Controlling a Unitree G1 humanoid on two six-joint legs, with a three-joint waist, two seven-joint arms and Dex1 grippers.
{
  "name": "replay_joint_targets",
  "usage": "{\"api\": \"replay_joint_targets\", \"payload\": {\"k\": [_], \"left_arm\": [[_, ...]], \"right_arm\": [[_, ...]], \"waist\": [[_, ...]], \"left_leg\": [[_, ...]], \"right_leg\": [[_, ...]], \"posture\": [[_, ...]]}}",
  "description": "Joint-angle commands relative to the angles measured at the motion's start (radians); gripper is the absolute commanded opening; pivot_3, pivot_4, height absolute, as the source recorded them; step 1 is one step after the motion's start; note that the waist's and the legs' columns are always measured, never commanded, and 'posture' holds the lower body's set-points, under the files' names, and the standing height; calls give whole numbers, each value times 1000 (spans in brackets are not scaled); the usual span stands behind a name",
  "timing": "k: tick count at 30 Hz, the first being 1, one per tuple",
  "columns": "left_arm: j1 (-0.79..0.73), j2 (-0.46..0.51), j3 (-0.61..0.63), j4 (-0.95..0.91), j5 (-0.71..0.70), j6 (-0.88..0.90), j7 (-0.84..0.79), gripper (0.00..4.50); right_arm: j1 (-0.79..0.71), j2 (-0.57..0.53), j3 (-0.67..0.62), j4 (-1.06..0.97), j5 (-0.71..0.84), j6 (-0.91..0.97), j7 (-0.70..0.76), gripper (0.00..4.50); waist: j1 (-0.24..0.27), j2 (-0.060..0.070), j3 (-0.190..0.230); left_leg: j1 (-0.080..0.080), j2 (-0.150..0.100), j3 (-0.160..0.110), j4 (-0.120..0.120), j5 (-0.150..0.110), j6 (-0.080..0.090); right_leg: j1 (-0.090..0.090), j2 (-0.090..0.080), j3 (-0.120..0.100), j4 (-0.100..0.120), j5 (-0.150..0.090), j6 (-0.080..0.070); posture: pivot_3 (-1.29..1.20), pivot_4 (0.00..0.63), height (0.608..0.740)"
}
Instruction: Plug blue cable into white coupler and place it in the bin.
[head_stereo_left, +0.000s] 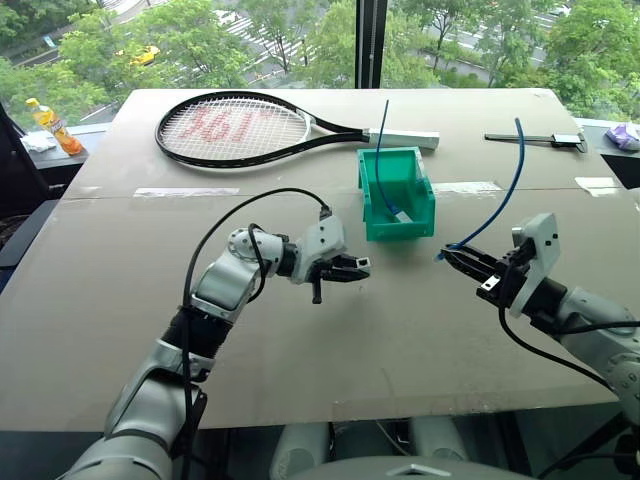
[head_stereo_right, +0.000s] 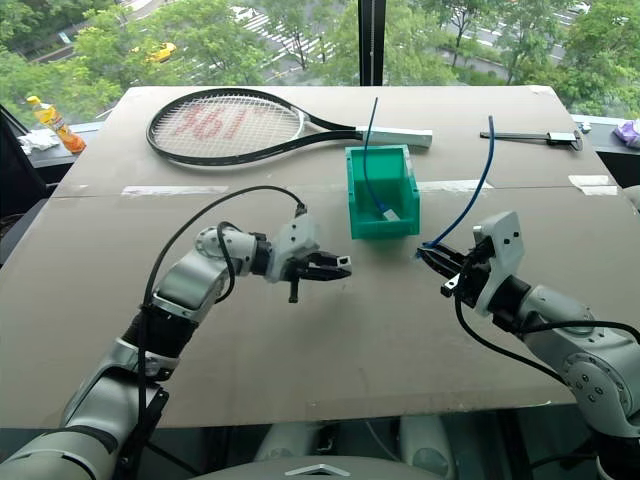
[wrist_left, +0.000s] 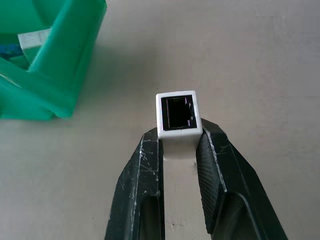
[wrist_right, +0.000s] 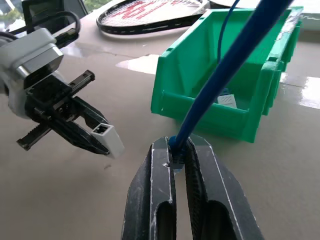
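Note:
My left gripper is shut on the white coupler, whose dark socket faces up toward the left wrist camera. It hovers over the table, in front of and left of the teal-green bin. My right gripper is shut on the blue cable just behind its plug end; the cable arcs up and away behind it. The two grippers point toward each other, a gap apart. In the right wrist view the coupler sits left of the held cable. Another thin blue cable stands in the bin.
A tennis racket with a white handle lies behind the bin. A small black tool rests at the back right, and an orange bottle stands off the table's far left. Tape strips cross the tabletop.

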Motion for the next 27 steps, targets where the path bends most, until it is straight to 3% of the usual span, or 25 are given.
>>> {"api": "replay_joint_targets", "payload": {"k": [1, 6, 13, 27], "left_arm": [[-44, -28, -31, 55, 33, -61, -27, 298], [-77, -51, -86, 134, 107, -150, -47, 298], [-78, -79, -92, 129, 142, -164, -31, 298], [-43, -82, -92, 67, 166, -150, -16, 298]], "right_arm": [[-67, -36, 57, -18, -89, -47, 93, 0], [-234, -63, 215, 86, -249, -97, 247, 0], [-412, -2, 408, 257, -431, -168, 400, 0], [-474, 52, 489, 424, -609, -256, 570, 0]], "waist": [[2, 0, 0], [9, 0, 0], [12, -1, 0], [13, 0, -1]], "left_leg": [[0, 0, 0, 0, 0, 0], [0, -1, 0, 2, 0, 0], [-1, -2, 0, 3, 0, 0], [0, -3, -2, 3, 0, 0]], "right_leg": [[0, 0, 1, 0, 0, 0], [0, 0, 3, 0, -2, -4], [1, 0, 5, 0, -1, -3], [2, 0, 4, 0, 0, 0]], "posture": [[0, 150, 740], [0, 150, 740], [0, 150, 740], [0, 150, 740]]}}
